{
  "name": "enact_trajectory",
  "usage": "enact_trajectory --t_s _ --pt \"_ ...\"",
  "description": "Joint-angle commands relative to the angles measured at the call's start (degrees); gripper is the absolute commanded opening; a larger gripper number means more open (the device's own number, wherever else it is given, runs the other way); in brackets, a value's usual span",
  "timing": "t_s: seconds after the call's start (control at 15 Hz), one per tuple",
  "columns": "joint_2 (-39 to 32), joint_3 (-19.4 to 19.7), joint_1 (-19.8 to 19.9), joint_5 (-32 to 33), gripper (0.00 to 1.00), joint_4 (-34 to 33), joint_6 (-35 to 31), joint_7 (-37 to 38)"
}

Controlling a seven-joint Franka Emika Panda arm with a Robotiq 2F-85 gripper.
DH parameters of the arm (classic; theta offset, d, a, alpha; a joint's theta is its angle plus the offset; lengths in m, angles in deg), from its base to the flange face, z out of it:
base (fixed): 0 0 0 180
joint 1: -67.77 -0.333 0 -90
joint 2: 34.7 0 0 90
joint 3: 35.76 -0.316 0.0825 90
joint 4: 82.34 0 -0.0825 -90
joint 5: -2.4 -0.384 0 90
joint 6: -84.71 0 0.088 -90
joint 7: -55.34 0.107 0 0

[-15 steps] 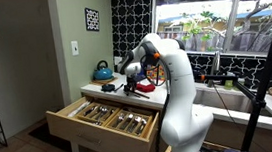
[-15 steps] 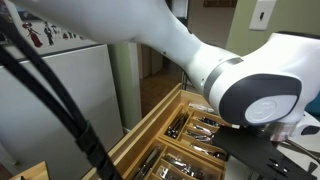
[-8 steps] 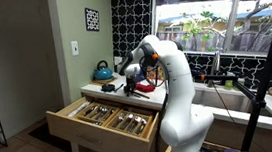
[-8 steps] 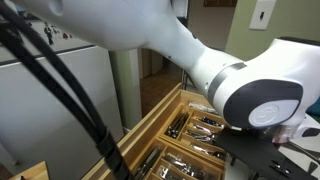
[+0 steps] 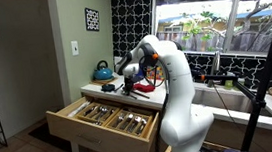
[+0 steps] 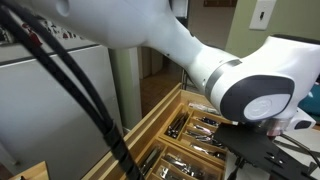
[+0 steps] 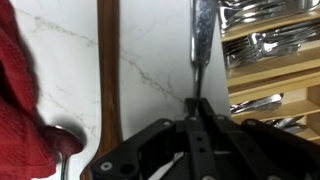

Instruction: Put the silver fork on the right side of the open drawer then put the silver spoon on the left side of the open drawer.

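Note:
In the wrist view my gripper is shut on the slim handle of the silver fork, which lies on the white marble counter; its head runs out of the top of the frame. The bowl of the silver spoon shows at the lower left beside a red cloth. The open drawer with cutlery in wooden compartments is at the right. In an exterior view the gripper is low over the counter behind the open drawer. The drawer also shows under the arm.
A long wooden utensil lies on the counter between fork and spoon. The red cloth fills the left edge. A blue kettle stands at the back of the counter. Black cables cross in front of an exterior view.
The jaws have drawn together onto the fork handle. The arm has stayed at the same place over the counter.

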Motion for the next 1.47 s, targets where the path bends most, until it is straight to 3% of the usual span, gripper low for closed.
enact_trajectory --t_s 0.0,0.4,0.67,1.2,1.33,1.4 --pt "-0.71 -0.32 0.15 -0.11 0.02 -0.92 1.53 0.93" --pt "2.06 -0.13 -2.53 2.35 0.02 1.46 2.43 7.27" --pt "4.32 0.08 -6.46 1.82 0.02 2.64 4.96 20.46" --pt "4.23 0.95 -14.36 2.45 0.02 2.44 4.61 54.06" --pt "3.65 1.02 -15.04 1.20 0.02 1.91 4.93 60.30" --pt "3.61 0.30 -14.24 1.40 0.07 1.30 4.60 54.93"
